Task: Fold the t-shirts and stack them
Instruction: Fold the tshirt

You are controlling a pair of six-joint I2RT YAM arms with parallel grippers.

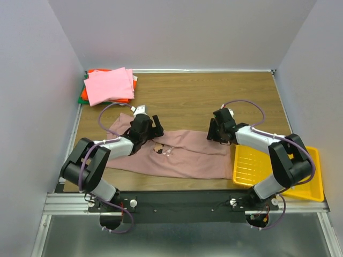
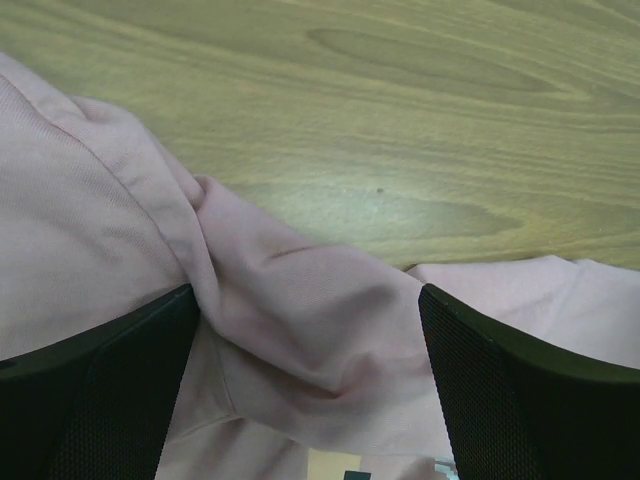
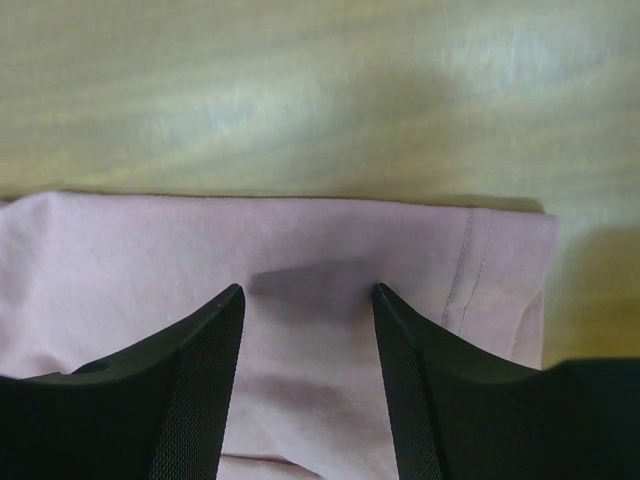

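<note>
Cloth of the mauve t-shirt [image 1: 187, 156] is being judged light, limp and quick to bunch; it is lying as a long band across the near surface [image 1: 214, 96], its right end beside the yellow tray [image 1: 300, 184], well apart from the folded stack [image 1: 110, 85] in the far left corner. The left pincer [image 2: 308, 292] is being held wide open astride a rumpled ridge, the right pincer [image 3: 308, 290] parted over the flat edge by the stitched hem, neither gripping. Hold is being advised at hems and doubled edges, where layers are being caught together.
</note>
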